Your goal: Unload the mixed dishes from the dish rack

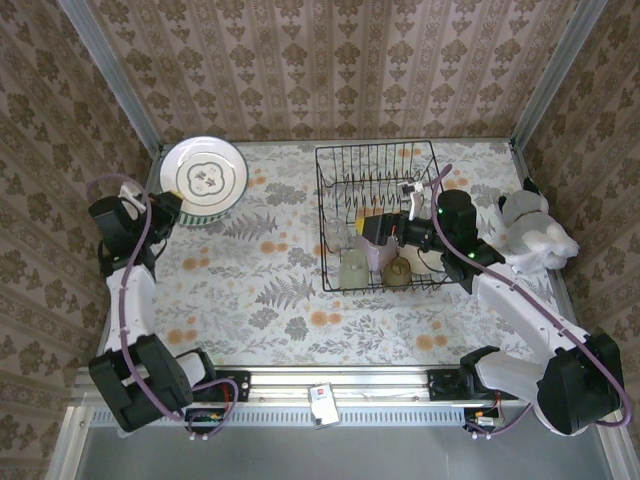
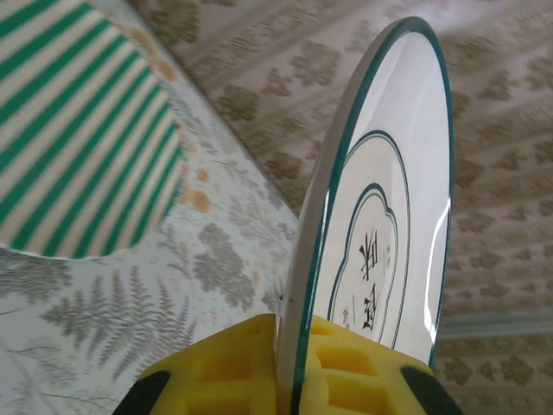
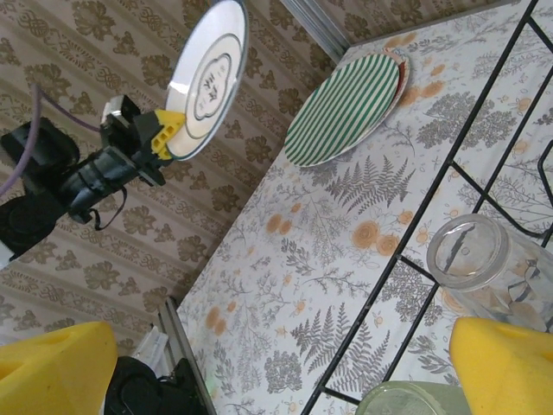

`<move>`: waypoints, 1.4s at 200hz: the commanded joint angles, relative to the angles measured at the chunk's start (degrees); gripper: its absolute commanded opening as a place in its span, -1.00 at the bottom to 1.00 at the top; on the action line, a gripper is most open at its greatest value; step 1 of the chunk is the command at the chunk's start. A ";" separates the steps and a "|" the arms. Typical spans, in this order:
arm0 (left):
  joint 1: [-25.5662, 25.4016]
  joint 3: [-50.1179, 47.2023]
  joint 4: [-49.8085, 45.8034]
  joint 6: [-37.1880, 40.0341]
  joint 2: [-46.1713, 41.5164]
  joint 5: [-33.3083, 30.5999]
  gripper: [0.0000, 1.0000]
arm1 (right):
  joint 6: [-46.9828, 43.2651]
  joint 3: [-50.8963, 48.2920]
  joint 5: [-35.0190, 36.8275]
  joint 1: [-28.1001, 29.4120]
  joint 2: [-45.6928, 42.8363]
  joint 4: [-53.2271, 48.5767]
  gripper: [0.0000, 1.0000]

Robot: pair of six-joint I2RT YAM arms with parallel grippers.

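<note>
My left gripper [image 2: 294, 373] is shut on the rim of a white plate [image 2: 389, 225] with a dark green edge and printed characters, held on edge above the table. In the top view that plate [image 1: 205, 172] hangs over a green-striped plate [image 1: 203, 212] lying at the back left. The green-striped plate [image 3: 346, 108] rests on a reddish one [image 3: 403, 67]. My right gripper [image 1: 376, 228] is open high above the black wire dish rack [image 1: 326, 215], its yellow fingers [image 3: 510, 367] spread wide with nothing between them. A clear glass tumbler [image 3: 484, 259] and a greenish tumbler [image 3: 415, 402] stand in the rack.
A small amber cup [image 1: 398, 271] sits in the rack's near side beside a pale tumbler [image 1: 352, 268]. A lumpy white-grey soft toy [image 1: 537, 230] lies at the right edge, against my right arm. Patterned walls close in the table on three sides.
</note>
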 commanded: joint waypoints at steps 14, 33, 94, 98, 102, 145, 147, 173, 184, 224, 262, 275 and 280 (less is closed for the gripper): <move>3.10 1.54 3.84 -2.15 7.37 1.78 -1.00 | -0.82 -1.22 -0.12 0.76 -1.41 3.88 1.00; 3.18 1.44 7.03 -2.81 10.98 -0.13 -1.00 | -1.08 -1.21 -0.51 0.83 -1.58 4.00 1.00; 3.23 6.37 5.49 0.96 20.85 -6.70 -1.00 | -1.43 -1.51 -0.16 0.94 -1.90 4.03 1.00; 3.27 6.66 5.52 1.31 21.37 -6.91 -1.00 | -1.42 -1.52 -0.17 0.98 -1.82 4.08 1.00; 3.27 6.97 5.49 1.71 21.86 -7.15 -1.00 | -1.45 -1.47 -0.26 0.93 -1.76 4.00 1.00; 3.14 11.33 5.31 2.90 26.93 -8.88 -1.00 | -1.67 -1.43 -0.22 0.97 -1.90 3.90 1.00; 3.17 11.66 5.19 2.93 27.22 -8.94 -1.00 | -1.68 -1.46 -0.27 1.00 -1.89 3.84 1.00; 3.17 14.79 4.84 3.20 31.20 -9.67 -1.00 | -1.63 -1.47 -0.09 0.92 -1.89 3.91 1.00; 3.01 16.06 4.53 3.57 32.79 -9.94 -1.00 | -1.68 -1.52 -0.09 0.98 -1.89 3.97 1.00; 2.37 21.02 2.83 5.21 38.39 -10.13 -1.00 | -2.10 -1.38 0.26 0.93 -1.86 3.19 1.00; 1.43 23.27 3.02 5.64 41.41 -10.67 -1.00 | -1.93 -1.38 0.26 1.09 -1.64 3.29 1.00; 1.17 24.58 2.06 5.80 42.62 -11.00 -1.00 | -1.89 -1.38 0.25 1.11 -1.54 3.29 1.00; 1.09 24.90 2.04 5.67 43.08 -10.79 -1.00 | -2.00 -1.33 0.26 1.10 -1.58 3.25 1.00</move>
